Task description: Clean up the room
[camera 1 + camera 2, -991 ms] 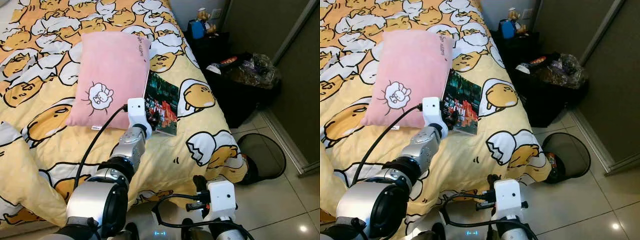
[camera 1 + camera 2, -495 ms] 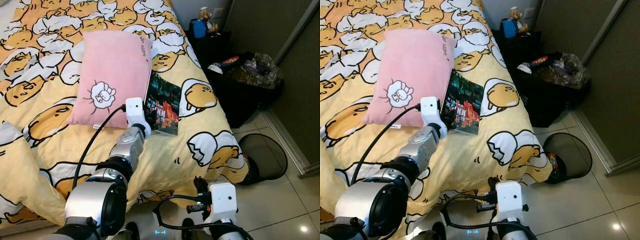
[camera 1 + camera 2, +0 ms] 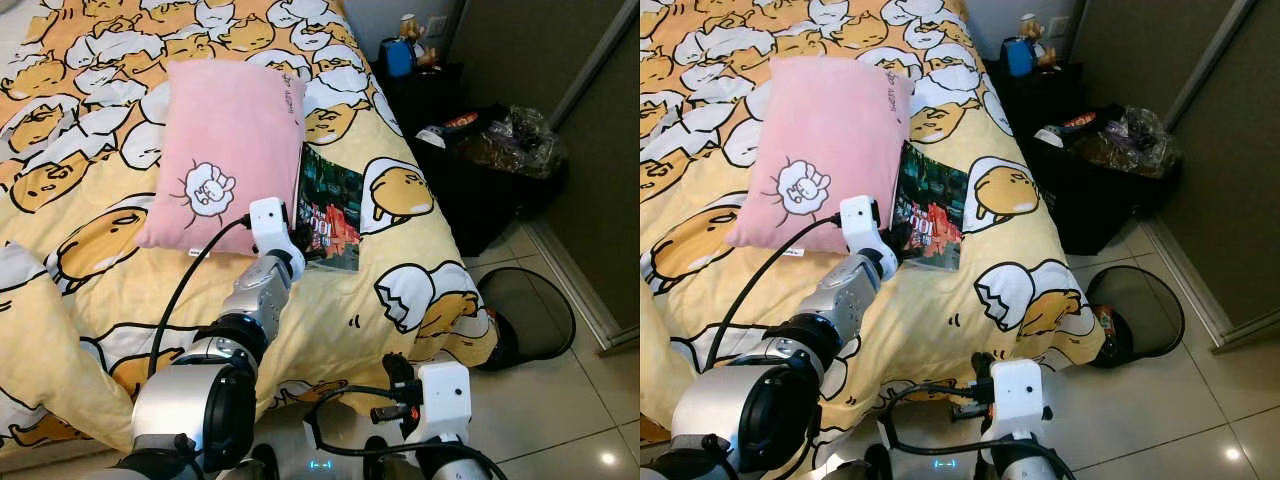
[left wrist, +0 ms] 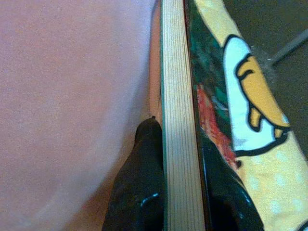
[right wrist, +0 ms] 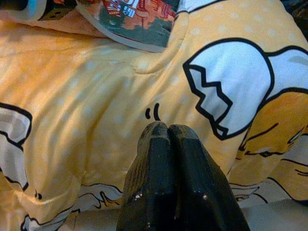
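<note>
Item: thick paperback book with a dark green and red cover (image 3: pixel 328 208), lying on the yellow cartoon-egg bedspread (image 3: pixel 400 290), its long edge against the pink rectangular plush pillow (image 3: pixel 225 150).

Left gripper (image 4: pixel 180 192): jaws clamped on the book's near edge, page block between them.

Right gripper (image 5: pixel 168 144): jaws pressed together, empty, low beside the bed.

Risk: a one-edge hold may let the book droop, fan open or slip out when lifted; the pillow could drag along.
</note>
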{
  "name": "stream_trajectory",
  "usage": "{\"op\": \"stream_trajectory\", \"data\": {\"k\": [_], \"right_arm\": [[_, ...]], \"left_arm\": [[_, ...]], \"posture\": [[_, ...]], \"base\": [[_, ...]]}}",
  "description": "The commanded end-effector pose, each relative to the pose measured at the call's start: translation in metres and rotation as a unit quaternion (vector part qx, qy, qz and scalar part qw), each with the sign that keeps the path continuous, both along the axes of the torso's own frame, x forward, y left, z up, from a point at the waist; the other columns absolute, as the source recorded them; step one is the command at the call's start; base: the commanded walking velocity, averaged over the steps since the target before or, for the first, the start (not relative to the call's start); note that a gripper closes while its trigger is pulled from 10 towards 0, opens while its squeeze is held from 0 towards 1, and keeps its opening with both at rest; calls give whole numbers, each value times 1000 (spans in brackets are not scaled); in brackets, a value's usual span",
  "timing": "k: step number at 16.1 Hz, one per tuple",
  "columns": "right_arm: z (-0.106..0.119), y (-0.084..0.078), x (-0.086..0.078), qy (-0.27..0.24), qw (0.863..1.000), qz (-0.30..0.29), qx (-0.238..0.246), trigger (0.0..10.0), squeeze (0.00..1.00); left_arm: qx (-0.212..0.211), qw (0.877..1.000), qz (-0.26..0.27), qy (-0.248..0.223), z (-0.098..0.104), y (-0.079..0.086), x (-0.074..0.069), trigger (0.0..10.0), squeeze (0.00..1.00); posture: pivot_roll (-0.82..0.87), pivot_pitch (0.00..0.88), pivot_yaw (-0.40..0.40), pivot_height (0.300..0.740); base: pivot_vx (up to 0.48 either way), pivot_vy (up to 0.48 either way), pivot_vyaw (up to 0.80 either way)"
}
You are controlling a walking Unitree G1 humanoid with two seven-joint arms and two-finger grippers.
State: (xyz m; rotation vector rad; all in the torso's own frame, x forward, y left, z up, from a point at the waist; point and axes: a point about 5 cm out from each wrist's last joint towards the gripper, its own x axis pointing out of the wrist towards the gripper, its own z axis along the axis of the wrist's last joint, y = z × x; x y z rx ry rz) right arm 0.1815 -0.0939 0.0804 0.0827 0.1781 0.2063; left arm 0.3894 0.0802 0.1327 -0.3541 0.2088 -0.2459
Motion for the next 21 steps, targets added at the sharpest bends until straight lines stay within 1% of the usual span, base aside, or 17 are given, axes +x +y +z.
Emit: {"op": "stream_trajectory", "data": {"k": [1, 2, 4, 5, 6, 7, 8, 9, 11, 12, 14, 15, 16, 17, 18, 19, 21], "right_arm": [[-2, 1, -1, 11, 1000, -4, 16, 10000, 0], [-2, 1, -1, 11, 1000, -4, 16, 10000, 0], [-2, 1, 6, 5, 1000, -3, 17, 10000, 0], [-1, 0, 15, -4, 1000, -4, 17, 10000, 0], [-1, -1, 18, -7, 1000, -4, 17, 10000, 0], [-1, -3, 25, -12, 1000, -2, 15, 10000, 0], [-1, -3, 27, -13, 1000, -1, 14, 10000, 0], [0, -5, 33, -20, 1000, 4, 9, 10000, 0], [0, -8, 43, -27, 1000, 3, 8, 10000, 0], [1, -8, 50, -32, 999, 4, 8, 10000, 0], [2, -8, 56, -38, 999, 3, 11, 10000, 0], [2, -9, 61, -41, 999, 0, 15, 10000, 0], [2, -11, 64, -41, 999, -1, 15, 10000, 0], [0, -10, 66, -42, 999, 0, 16, 10000, 0], [0, -10, 66, -42, 999, 0, 16, 10000, 0], [0, -9, 65, -41, 999, 1, 16, 10000, 0], [-2, -8, 61, -39, 999, 0, 17, 10000, 0]], "left_arm": [[-2, 1000, -19, 16, -8, -9, -4, 0, 0], [-3, 1000, -22, 10, -5, -10, -4, 0, 0], [-48, 996, -60, -47, 19, -20, 2, 0, 0], [-77, 989, -81, -99, 43, -22, 7, 0, 0], [-83, 986, -82, -115, 50, -19, 9, 0, 0], [-85, 982, -82, -145, 65, -13, 12, 0, 0], [-84, 981, -82, -156, 69, -11, 13, 0, 0], [-69, 977, -74, -186, 79, -4, 14, 0, 0], [-47, 975, -73, -204, 80, 2, 13, 0, 0], [-46, 978, -48, -200, 76, 11, 13, 0, 0], [-93, 981, 3, -167, 71, 29, 16, 0, 0], [-97, 982, 14, -160, 69, 34, 16, 0, 0], [-27, 983, -24, -181, 66, 23, 12, 0, 0], [20, 984, -59, -167, 53, 9, 8, 0, 0], [30, 984, -62, -162, 51, 8, 8, 0, 0], [58, 984, -72, -151, 42, 3, 6, 0, 0], [76, 986, -80, -127, 30, -3, 3, 0, 0]], "posture": [[-243, 264, 31, 740], [-243, 264, 31, 740], [-212, 228, 44, 740], [-197, 200, 46, 740], [-195, 194, 46, 740], [-176, 154, 43, 740], [-176, 154, 43, 740], [-161, 122, 43, 740], [-136, 83, 45, 740], [-130, 76, 47, 740], [-110, 53, 46, 740], [-99, 46, 44, 740], [-93, 44, 46, 740], [-89, 48, 47, 740], [-89, 48, 47, 740], [-99, 64, 47, 740], [-108, 90, 46, 740]], "base": [[0, 0, 0], [0, 0, 0], [0, 0, 0], [0, 0, 0], [0, 0, 0], [0, 0, 0], [0, 0, 0], [0, 0, 0], [0, 0, 0], [0, 0, 0], [0, 0, 0], [0, 0, 0], [0, 0, 0], [0, 0, 0], [0, 0, 0], [0, 0, 0], [0, 0, 0]]}}
